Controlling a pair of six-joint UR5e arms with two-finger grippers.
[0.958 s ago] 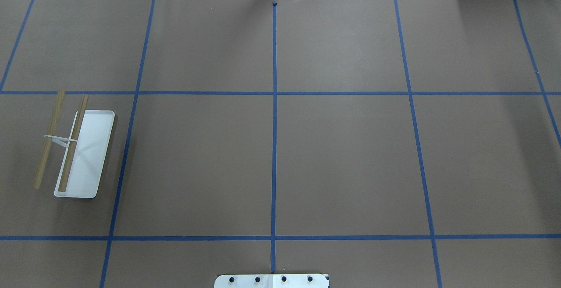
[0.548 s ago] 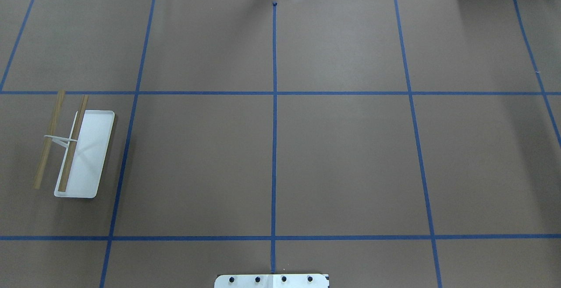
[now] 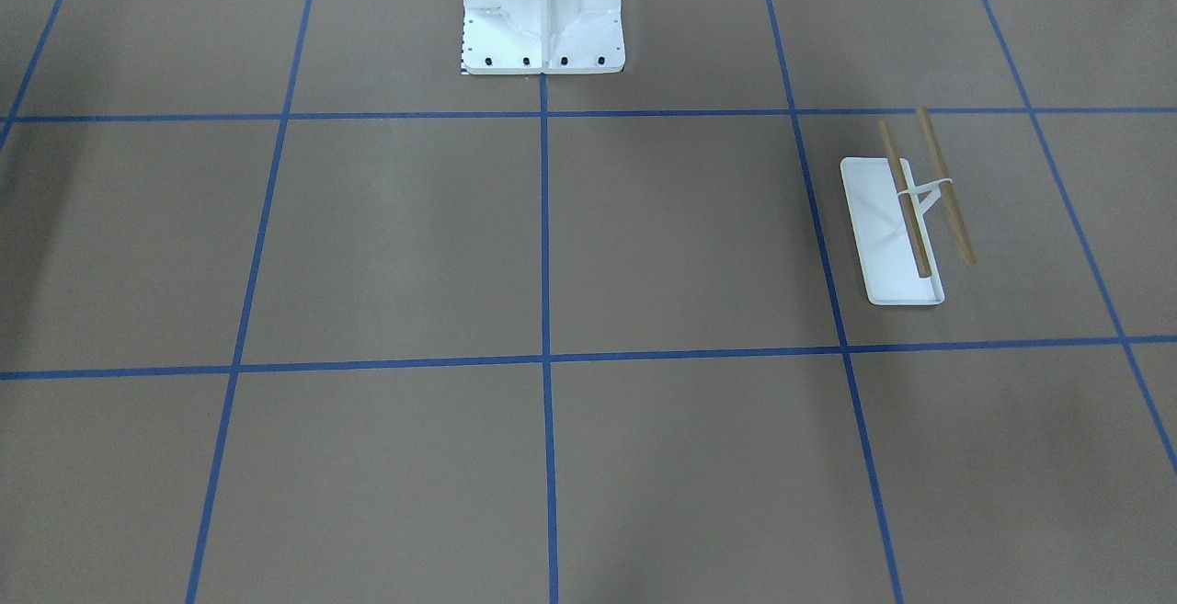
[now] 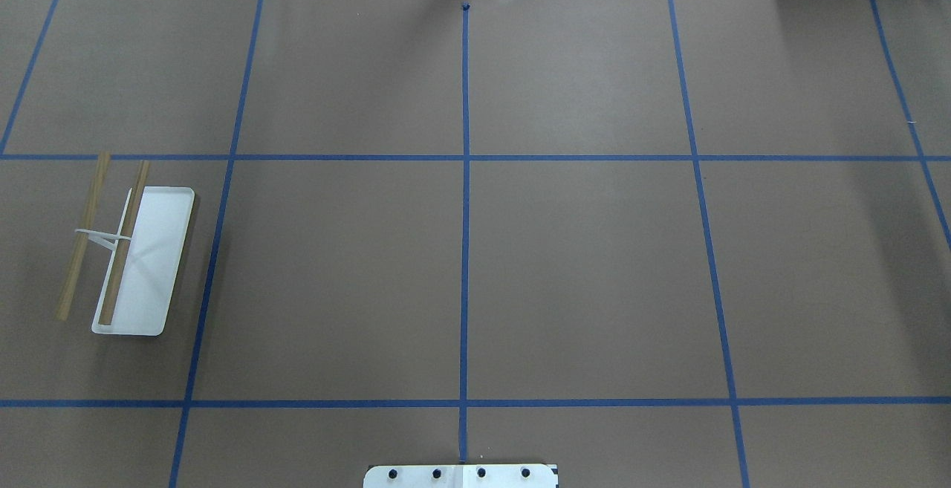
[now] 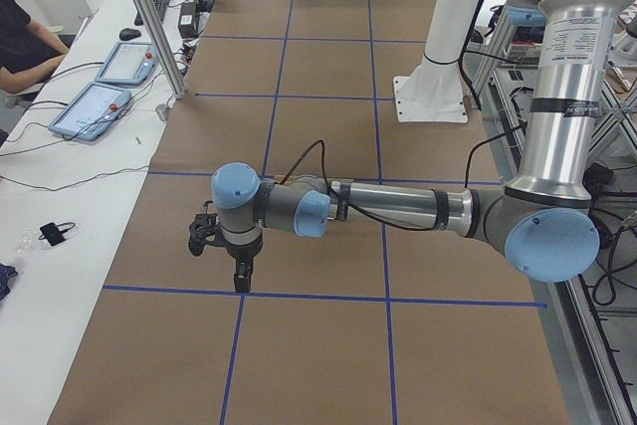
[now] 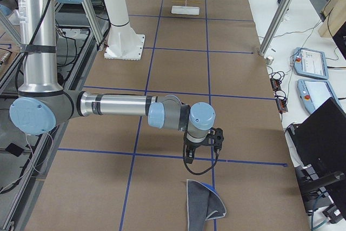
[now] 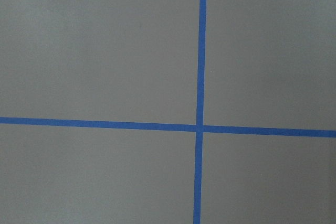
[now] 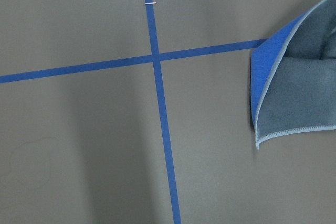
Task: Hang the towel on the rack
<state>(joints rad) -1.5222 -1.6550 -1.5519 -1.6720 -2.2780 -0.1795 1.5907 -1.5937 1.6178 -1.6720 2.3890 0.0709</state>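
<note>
The rack (image 4: 141, 258) stands at the table's left end: a white tray base with two tan rods, both bare. It also shows in the front-facing view (image 3: 897, 227) and far off in the exterior right view (image 6: 185, 8). The towel (image 6: 204, 206) lies folded on the table at the right end, blue with a grey face and a pale edge. It reaches into the right wrist view (image 8: 299, 93) at that view's right edge. My right gripper (image 6: 188, 158) hangs just short of it, pointing down. My left gripper (image 5: 242, 281) points down over bare paper. I cannot tell whether either is open.
The white bolted pedestal (image 3: 542, 6) stands at the robot's side in the middle. Brown paper with a blue tape grid (image 4: 465, 157) covers the table. Tablets (image 5: 100, 97), cables and a seated person (image 5: 20, 37) are at the side desk.
</note>
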